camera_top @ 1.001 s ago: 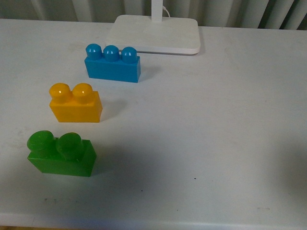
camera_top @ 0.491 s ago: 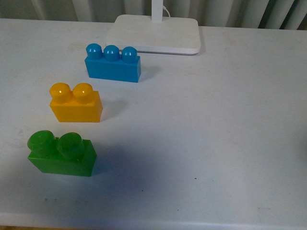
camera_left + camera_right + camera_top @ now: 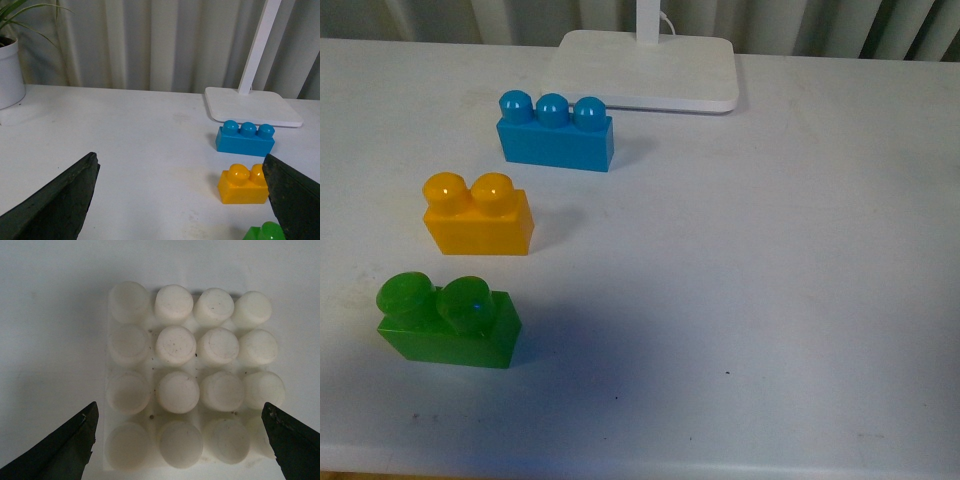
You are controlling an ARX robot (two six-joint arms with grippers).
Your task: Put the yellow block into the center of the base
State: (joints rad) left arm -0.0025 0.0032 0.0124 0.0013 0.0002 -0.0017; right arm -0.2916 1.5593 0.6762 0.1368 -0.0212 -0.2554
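The yellow block [image 3: 478, 216] stands on the white table at the left, between a blue three-stud brick [image 3: 556, 134] and a green two-stud brick [image 3: 448, 320]. It also shows in the left wrist view [image 3: 244, 184], just inside one finger. My left gripper [image 3: 182, 197] is open and empty above the table. My right gripper [image 3: 180, 445] is open and empty, straight above the base [image 3: 150, 367], a white plate with a grid of round studs. The base is out of the front view. Neither arm shows in the front view.
A smooth white lamp stand [image 3: 645, 70] with a pole sits at the table's back, behind the blue brick. A white plant pot [image 3: 10, 75] stands at the far side in the left wrist view. Curtains hang behind the table.
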